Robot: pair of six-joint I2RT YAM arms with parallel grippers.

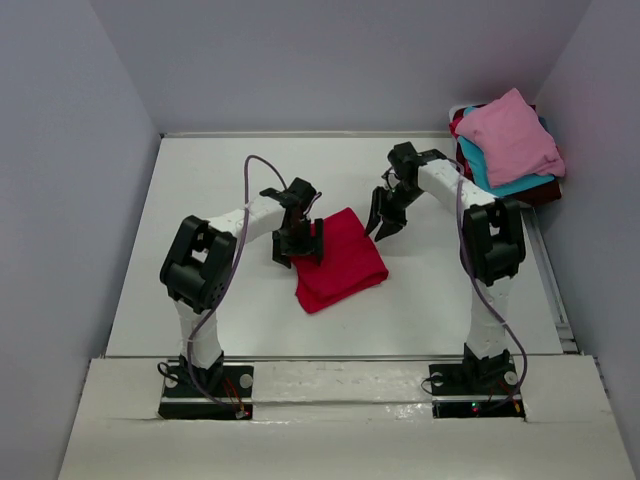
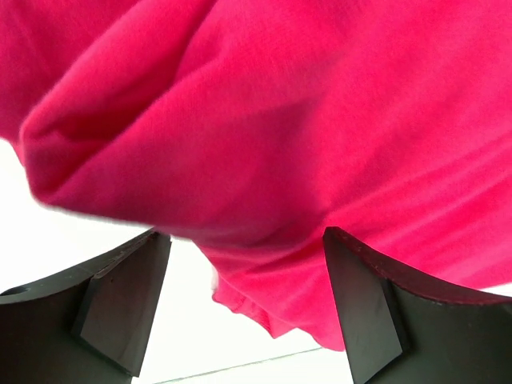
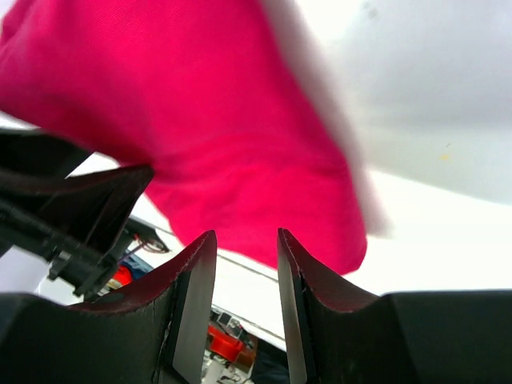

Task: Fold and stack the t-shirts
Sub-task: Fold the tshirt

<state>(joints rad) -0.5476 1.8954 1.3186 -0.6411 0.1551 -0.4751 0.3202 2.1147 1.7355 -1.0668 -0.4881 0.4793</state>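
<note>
- Red t-shirt [image 1: 345, 258] is laid folded on the surface [image 1: 200, 200].
- Left jaws, on the left arm [image 1: 240, 222], are spread wide over the red t-shirt's left edge. Nothing is clamped, and contact with the cloth cannot be told.
- Right jaws, on the right arm [image 1: 445, 182], are held just off the red t-shirt's upper right edge. They are narrowed to a small gap with nothing between them.
- Pink t-shirt [image 1: 510, 135], teal t-shirt [image 1: 497, 182] and maroon t-shirt [image 1: 542, 190] are stacked well off to the red t-shirt's upper right, pink on top.
</note>
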